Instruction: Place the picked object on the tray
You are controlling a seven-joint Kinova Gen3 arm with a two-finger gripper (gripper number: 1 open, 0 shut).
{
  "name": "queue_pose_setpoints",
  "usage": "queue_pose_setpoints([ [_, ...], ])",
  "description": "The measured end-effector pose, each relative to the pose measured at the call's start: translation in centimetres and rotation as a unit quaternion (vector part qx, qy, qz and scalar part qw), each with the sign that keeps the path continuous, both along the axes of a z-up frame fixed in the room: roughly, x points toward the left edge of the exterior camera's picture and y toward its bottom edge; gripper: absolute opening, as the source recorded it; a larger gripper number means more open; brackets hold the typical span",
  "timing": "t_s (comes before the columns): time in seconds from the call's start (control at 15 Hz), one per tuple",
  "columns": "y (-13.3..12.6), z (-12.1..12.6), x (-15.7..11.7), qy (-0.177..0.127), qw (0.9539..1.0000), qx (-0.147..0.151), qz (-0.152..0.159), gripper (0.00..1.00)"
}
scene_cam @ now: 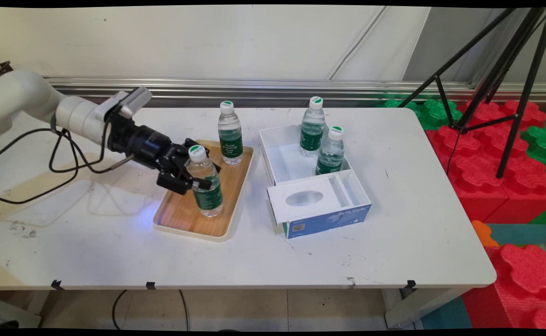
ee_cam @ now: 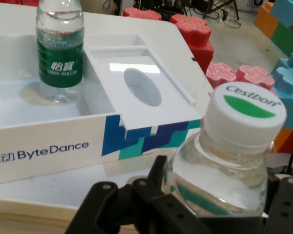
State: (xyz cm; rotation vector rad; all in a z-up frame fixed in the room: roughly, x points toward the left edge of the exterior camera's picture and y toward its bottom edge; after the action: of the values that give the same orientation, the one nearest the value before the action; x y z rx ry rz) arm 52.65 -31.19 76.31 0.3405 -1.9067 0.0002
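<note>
Two bottles stand on the wooden tray (scene_cam: 179, 217); my claw (scene_cam: 197, 179) pinches the nearer bottle (scene_cam: 205, 179) left of the frame's centre.

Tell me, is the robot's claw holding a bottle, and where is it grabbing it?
Yes. The gripper is closed around the near water bottle on the wooden tray, pinching its clear upper body, just below the cap.
</note>
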Motion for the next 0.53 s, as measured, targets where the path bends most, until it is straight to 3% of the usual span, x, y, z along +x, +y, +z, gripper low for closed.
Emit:
queue_pose_setpoints([
  [0.53, -0.6, -1.8, -0.9, -0.005, 1.0, -0.004, 0.007, 0.0],
])
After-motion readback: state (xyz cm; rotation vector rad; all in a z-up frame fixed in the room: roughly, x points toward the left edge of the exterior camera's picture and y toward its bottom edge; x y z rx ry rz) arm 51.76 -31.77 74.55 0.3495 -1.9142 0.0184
